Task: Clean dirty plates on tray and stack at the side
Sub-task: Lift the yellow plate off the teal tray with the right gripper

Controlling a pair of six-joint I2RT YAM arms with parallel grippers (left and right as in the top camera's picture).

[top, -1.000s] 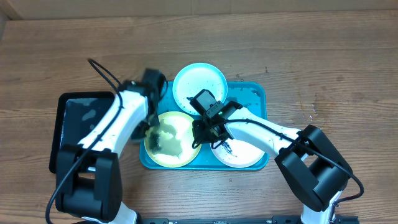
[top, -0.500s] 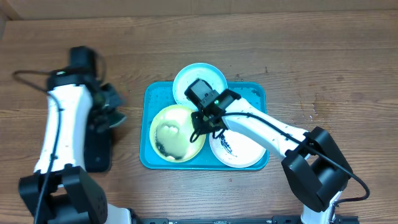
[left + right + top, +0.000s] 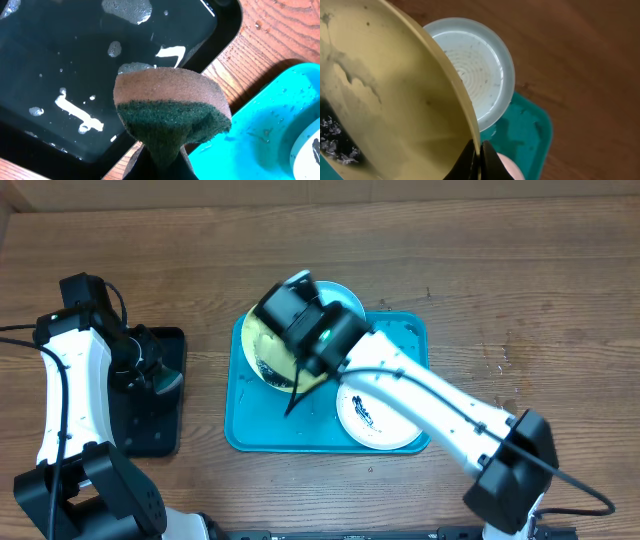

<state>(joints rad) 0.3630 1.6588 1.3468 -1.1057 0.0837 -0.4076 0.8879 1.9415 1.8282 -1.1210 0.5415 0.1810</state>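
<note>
Right claw (image 3: 479,160) grips the tilted yellow-green-rimmed round plate (image 3: 395,100); left claw (image 3: 161,162), at 9 o'clock, clenches a brown-and-green sponge (image 3: 170,110).

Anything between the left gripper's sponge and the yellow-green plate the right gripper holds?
Nothing visible: only wooden table and the turquoise plastic tray separate the brown-and-green sponge from the tilted round yellow-green plate.

table (image 3: 520,270): brown wood, grain running sideways, fills pretty much the whole overhead view | back edge: pale beige strip (image 3: 300,188) up top, can't tell what it is | light: soft, even, only faint shadows
</note>
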